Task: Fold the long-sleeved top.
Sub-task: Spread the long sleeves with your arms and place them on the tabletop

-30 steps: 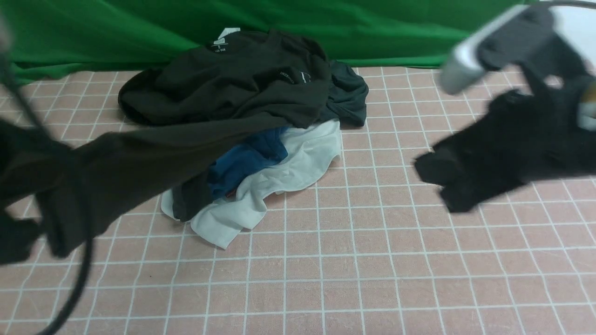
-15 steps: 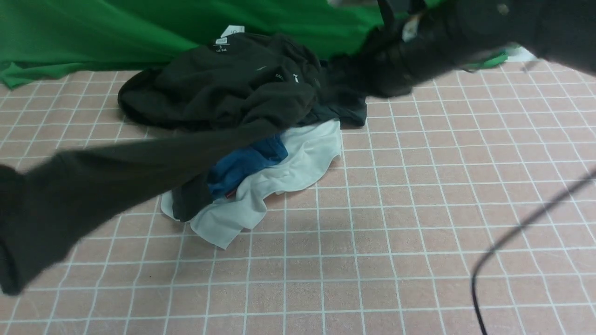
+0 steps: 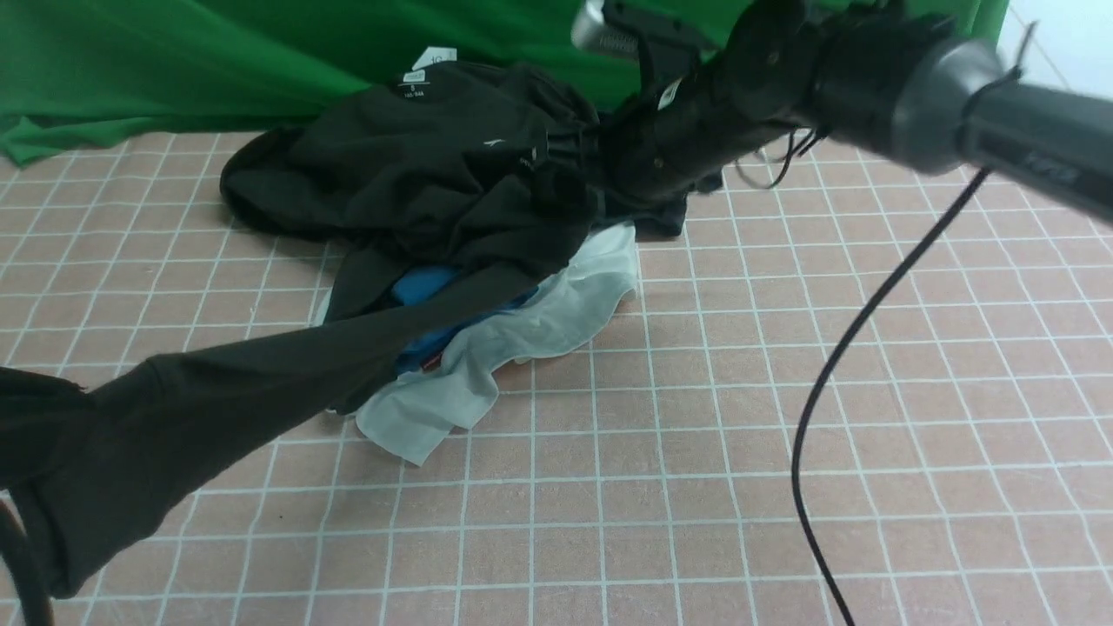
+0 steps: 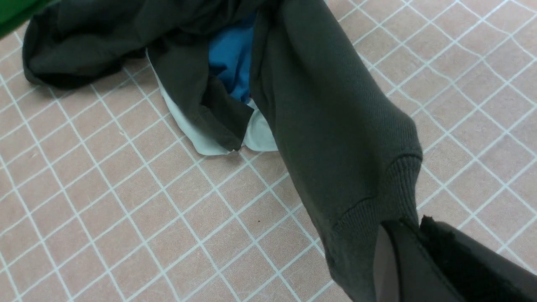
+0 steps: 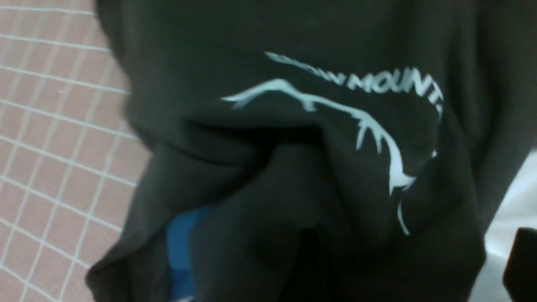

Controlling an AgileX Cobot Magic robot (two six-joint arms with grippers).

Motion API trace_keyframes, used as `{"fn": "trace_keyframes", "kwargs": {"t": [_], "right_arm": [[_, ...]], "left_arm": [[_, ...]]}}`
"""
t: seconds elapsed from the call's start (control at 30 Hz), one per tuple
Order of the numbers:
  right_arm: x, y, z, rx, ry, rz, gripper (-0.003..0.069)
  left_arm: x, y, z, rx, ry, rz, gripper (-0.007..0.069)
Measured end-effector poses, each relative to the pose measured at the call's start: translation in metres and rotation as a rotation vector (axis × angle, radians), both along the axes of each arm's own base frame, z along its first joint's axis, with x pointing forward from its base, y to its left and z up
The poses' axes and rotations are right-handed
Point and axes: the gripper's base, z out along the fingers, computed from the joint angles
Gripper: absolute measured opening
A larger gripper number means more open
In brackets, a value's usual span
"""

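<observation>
A green backdrop (image 3: 174, 69) hangs behind a table (image 3: 696, 487) covered in pink cloth with a white grid. The long-sleeved top (image 3: 435, 165) lies crumpled on a heap of clothes toward 11 o'clock in the front view. It rests over a blue garment (image 3: 417, 285) and a white garment (image 3: 539, 322). One sleeve (image 3: 217, 409) is stretched off the heap toward 8 o'clock and lifted clear of the table. The left fingers (image 4: 440, 256) are clenched on its ribbed cuff (image 4: 377, 205). The right arm (image 3: 869, 69) reaches in from 2 o'clock, and its tip is buried in the heap's 3 o'clock side. The right fingers (image 5: 520, 264) are released: one shows far out at the frame's edge and clamps nothing. Just ahead of them is the top's white mountain logo (image 5: 361, 121), creased. A black cable (image 3: 835, 374) hangs from that arm toward 5 o'clock.
</observation>
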Motion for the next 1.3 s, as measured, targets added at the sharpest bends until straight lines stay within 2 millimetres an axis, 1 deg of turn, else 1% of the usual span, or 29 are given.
{"fn": "trace_keyframes", "kwargs": {"t": [0.03,0.1,0.13,0.2,0.23,0.27,0.3,0.33,0.4,0.5,0.53,0.57,0.63,0.73,0.77,0.8,0.83,0.87,0.9,0.93,0.97,1.0,1.07,1.13,1.17,1.27,1.3], "right_arm": [[0.001,0.003,-0.007,0.019,0.027,0.008,0.0548],[0.001,0.006,-0.013,0.041,0.041,0.03,0.0512],[0.001,0.009,-0.014,0.059,0.036,0.058,0.0473],[0.001,0.011,-0.015,0.073,0.025,0.086,0.0389],[0.001,0.012,-0.014,0.068,0.003,0.116,0.0284],[0.0,0.012,-0.014,0.066,0.001,0.121,0.0284],[0.001,0.01,-0.011,0.059,-0.018,0.141,0.0166],[0.0,0.008,-0.007,0.05,-0.032,0.158,0.0101],[0.0,0.001,0.002,0.036,-0.051,0.17,0.0069],[-0.005,-0.025,0.042,-0.004,-0.115,0.186,0.0068],[-0.009,-0.035,0.06,-0.017,-0.144,0.185,0.0068],[-0.011,-0.043,0.071,-0.027,-0.164,0.179,0.0068],[-0.025,-0.067,0.113,-0.063,-0.24,0.158,0.0068],[-0.058,-0.101,0.175,-0.132,-0.357,0.102,0.0068],[-0.061,-0.104,0.179,-0.134,-0.361,0.092,0.0068],[-0.08,-0.118,0.204,-0.166,-0.407,0.056,0.0068],[-0.095,-0.127,0.22,-0.189,-0.441,0.032,0.0068],[-0.107,-0.133,0.232,-0.2,-0.457,0.012,0.0068],[-0.124,-0.141,0.247,-0.217,-0.489,-0.007,0.0068],[-0.138,-0.146,0.256,-0.223,-0.494,-0.017,0.0068],[-0.151,-0.15,0.263,-0.228,-0.494,-0.02,0.0068],[-0.153,-0.151,0.265,-0.229,-0.492,-0.02,0.0068],[-0.175,-0.157,0.271,-0.243,-0.446,-0.011,0.0068],[-0.182,-0.158,0.268,-0.254,-0.409,0.002,0.0068],[-0.185,-0.157,0.26,-0.266,-0.366,0.018,0.0068],[-0.186,-0.149,0.236,-0.287,-0.279,0.064,0.0068],[-0.186,-0.141,0.217,-0.303,-0.217,0.097,0.0069]], "left_arm": [[0.0,0.0,0.0,0.0,0.0,0.0,0.0038],[0.0,0.0,0.0,0.0,0.0,0.0,0.0038],[0.0,0.0,0.0,0.0,0.0,0.0,0.0038],[0.0,0.0,0.0,0.001,0.0,0.0,0.0038],[0.0,0.0,0.0,0.003,-0.002,0.002,0.0038],[0.0,0.0,0.0,0.003,-0.002,0.002,0.0038],[0.0,0.001,0.0,0.007,-0.004,0.004,0.0038],[0.001,0.001,0.0,0.01,-0.006,0.006,0.0038],[0.001,0.002,0.0,0.023,-0.013,0.009,0.0038],[0.005,0.004,0.004,0.039,-0.072,0.025,0.0038],[0.007,0.004,0.007,0.041,-0.107,0.03,0.0038],[0.009,0.005,0.009,0.046,-0.129,0.035,0.0038],[0.013,0.006,0.02,0.055,-0.203,0.048,0.0038],[0.02,0.007,0.044,0.078,-0.302,0.06,0.0038],[0.022,0.006,0.046,0.084,-0.307,0.057,0.0038],[0.025,0.006,0.059,0.096,-0.344,0.054,0.0038],[0.027,0.005,0.067,0.097,-0.363,0.052,0.0038],[0.028,0.005,0.077,0.093,-0.389,0.051,0.0038],[0.031,0.003,0.085,0.097,-0.406,0.045,0.0038],[0.032,0.002,0.095,0.094,-0.426,0.043,0.0038],[0.032,0.002,0.1,0.092,-0.432,0.044,0.0038],[0.033,0.002,0.102,0.092,-0.436,0.044,0.0038],[0.031,0.004,0.106,0.106,-0.41,0.048,0.0038],[0.029,0.005,0.104,0.113,-0.375,0.047,0.0038],[0.027,0.004,0.1,0.106,-0.335,0.037,0.0038],[0.021,0.001,0.092,0.073,-0.29,0.002,0.0038],[0.017,0.0,0.086,0.052,-0.263,-0.024,0.0038]]}}
